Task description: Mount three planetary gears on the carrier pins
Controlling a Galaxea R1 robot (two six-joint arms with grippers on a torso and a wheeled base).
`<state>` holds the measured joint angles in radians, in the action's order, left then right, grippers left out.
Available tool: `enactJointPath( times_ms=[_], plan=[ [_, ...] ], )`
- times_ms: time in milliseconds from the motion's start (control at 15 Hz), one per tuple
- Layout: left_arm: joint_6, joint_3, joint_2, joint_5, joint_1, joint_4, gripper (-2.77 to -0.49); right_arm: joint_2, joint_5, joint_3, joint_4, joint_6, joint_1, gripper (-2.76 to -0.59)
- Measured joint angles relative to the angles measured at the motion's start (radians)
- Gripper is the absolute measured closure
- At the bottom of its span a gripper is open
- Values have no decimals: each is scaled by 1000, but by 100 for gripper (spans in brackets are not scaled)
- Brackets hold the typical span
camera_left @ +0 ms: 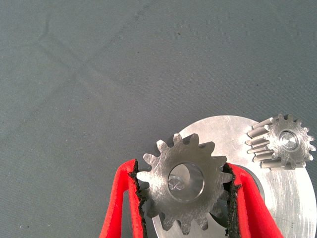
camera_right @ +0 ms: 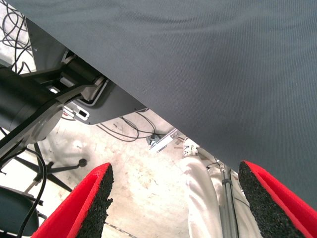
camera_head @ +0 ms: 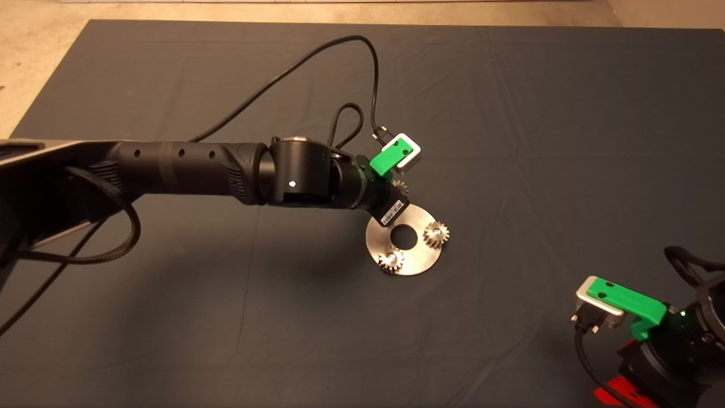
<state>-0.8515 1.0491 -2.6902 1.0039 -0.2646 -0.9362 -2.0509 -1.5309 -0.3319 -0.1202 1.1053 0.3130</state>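
The shiny round disc (camera_head: 416,258) lies mid-mat. Two planetary gears (camera_head: 436,232) (camera_head: 392,259) sit on carrier pins at its rim. My left gripper (camera_head: 399,192) hangs over the disc's far edge, where a third gear (camera_head: 401,186) peeks out from under it. In the left wrist view that gear (camera_left: 184,181) is clamped between both red fingers (camera_left: 121,203) of the shut left gripper (camera_left: 184,198), above the disc (camera_left: 282,193). A pin tip (camera_left: 176,184) shows through its bore, slightly off centre. Another gear (camera_left: 282,141) sits on its pin beside it. My right gripper (camera_head: 626,388) is parked at the lower right, open.
A black cable (camera_head: 317,56) loops from the left wrist across the mat's far half. In the right wrist view the open right gripper (camera_right: 173,198) frames the mat's edge (camera_right: 148,106), the floor, a metal stand and a person's leg (camera_right: 203,198) in white trousers.
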Motion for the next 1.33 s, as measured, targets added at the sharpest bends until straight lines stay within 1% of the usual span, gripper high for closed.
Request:
enactJointPath(
  times_ms=[267, 600, 867, 1067, 1133, 1200, 1333],
  plan=[
    [0, -11, 0, -1, 2, 1, -59, -2, 0, 0, 0, 0, 0, -186],
    [4, -11, 1, 0, 16, -2, -59, -7, 0, 0, 0, 5, 0, -186],
    [4, -11, 1, 0, 15, -13, -59, -8, 0, 0, 0, 18, 0, -186],
    [8, -1, 1, -1, 23, -20, -59, -8, 0, 0, 0, 19, 0, -186],
    [8, -1, 0, -2, 23, -23, -59, -8, 0, 0, 0, 20, 0, -186],
    [8, 0, 1, -2, 23, -33, -59, -9, 0, 0, 0, 21, 0, -186],
    [8, 0, 1, -2, 23, -36, -59, -22, 0, 0, 0, 26, 0, -186]
  ],
)
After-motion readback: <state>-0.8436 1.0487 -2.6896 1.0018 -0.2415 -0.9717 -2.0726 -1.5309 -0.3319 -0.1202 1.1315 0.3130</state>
